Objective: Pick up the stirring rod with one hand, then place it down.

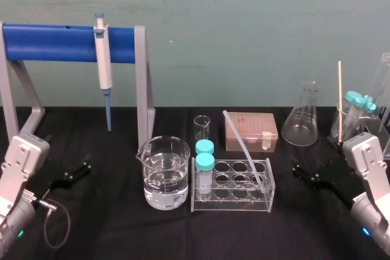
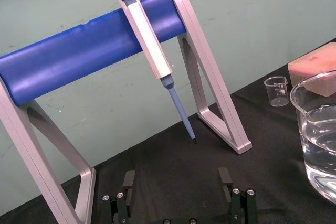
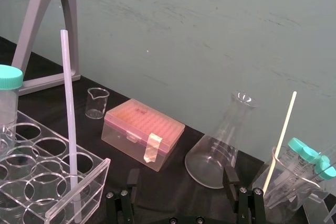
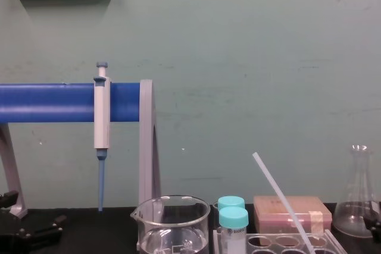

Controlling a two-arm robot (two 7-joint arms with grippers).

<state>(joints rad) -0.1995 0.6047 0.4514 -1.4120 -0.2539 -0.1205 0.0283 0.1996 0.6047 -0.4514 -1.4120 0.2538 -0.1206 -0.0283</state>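
The stirring rod (image 1: 242, 147) is a translucent white rod leaning in a back right hole of the clear tube rack (image 1: 231, 201), its top tilted back and to the left. It also rises from the rack in the right wrist view as the stirring rod (image 3: 69, 124) and in the chest view as the stirring rod (image 4: 281, 199). My right gripper (image 1: 301, 172) hovers low to the right of the rack, open and holding nothing, well apart from the rod; the right gripper (image 3: 181, 182) has its jaws wide. My left gripper (image 1: 79, 168) rests open at the far left; the left gripper (image 2: 177, 182) is bare.
A water-filled beaker (image 1: 163, 173) and two teal-capped tubes (image 1: 205, 168) stand left of the rod. Behind are a small beaker (image 1: 202, 127), a pink tip box (image 1: 250, 131) and a conical flask (image 1: 303, 117). A pipette (image 1: 104, 68) hangs on the blue stand (image 1: 58, 42). A thin stick (image 1: 339, 92) stands in glassware at far right.
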